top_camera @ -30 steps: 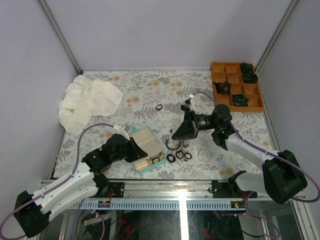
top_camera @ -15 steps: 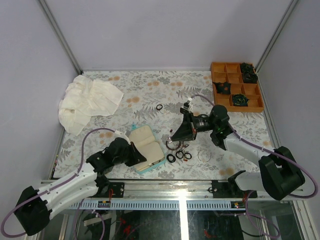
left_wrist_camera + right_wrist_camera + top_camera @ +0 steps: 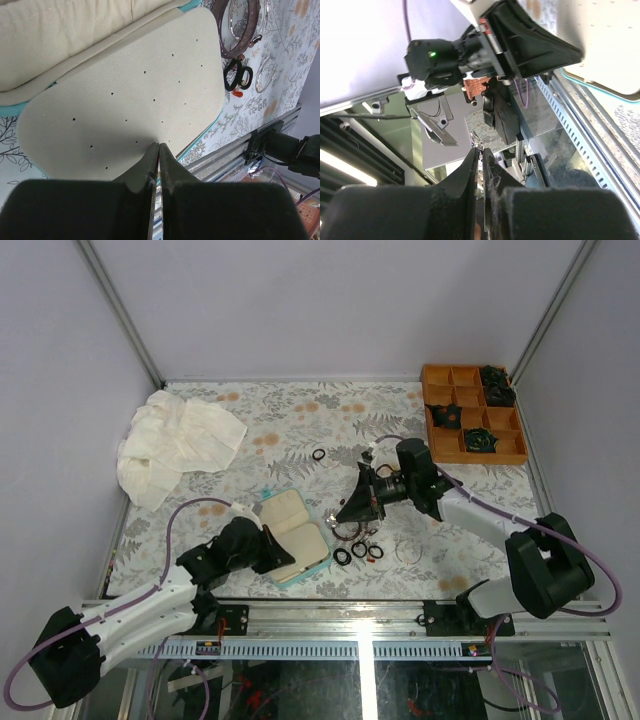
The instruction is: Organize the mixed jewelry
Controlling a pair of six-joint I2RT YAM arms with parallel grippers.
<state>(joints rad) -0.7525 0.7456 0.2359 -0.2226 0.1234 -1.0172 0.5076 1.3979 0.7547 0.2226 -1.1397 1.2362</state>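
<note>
The left pincer (image 3: 158, 148) is pressed fully together with nothing between its tips, which hover over the near edge of the cream pad (image 3: 125, 85) in the teal case (image 3: 305, 574). A second ago it was at this same side of the case, where ring rolls and a few black rings lay exposed. Now the flat, perforated pad covers them, next to the padded lid (image 3: 65, 35). The right pincer (image 3: 343, 517), just right of the case, shows in its wrist view fingers almost touching, with only a thin slit between them and a small shiny piece of jewelry held at the tips. Its tips have come down lower, and the arm behind them has swung in closer to the case. Under those tips, just right of the case, a reddish-brown bangle (image 3: 347, 531) lies flat on the table (image 3: 300, 420), a thin dark hoop with a paler hoop inside it. Three black rings (image 3: 359, 552), small, glossy and thick-walled, sit in a short row off the case's near right corner. A clear bangle (image 3: 408, 550), faint against the floral pattern, lies farther right of the case. A single black ring (image 3: 319, 454) rests beyond the case's far end. A white cloth (image 3: 175, 440) is bunched well to the far left of the case, and an orange tray (image 3: 470, 425) stands well to its far right.
</note>
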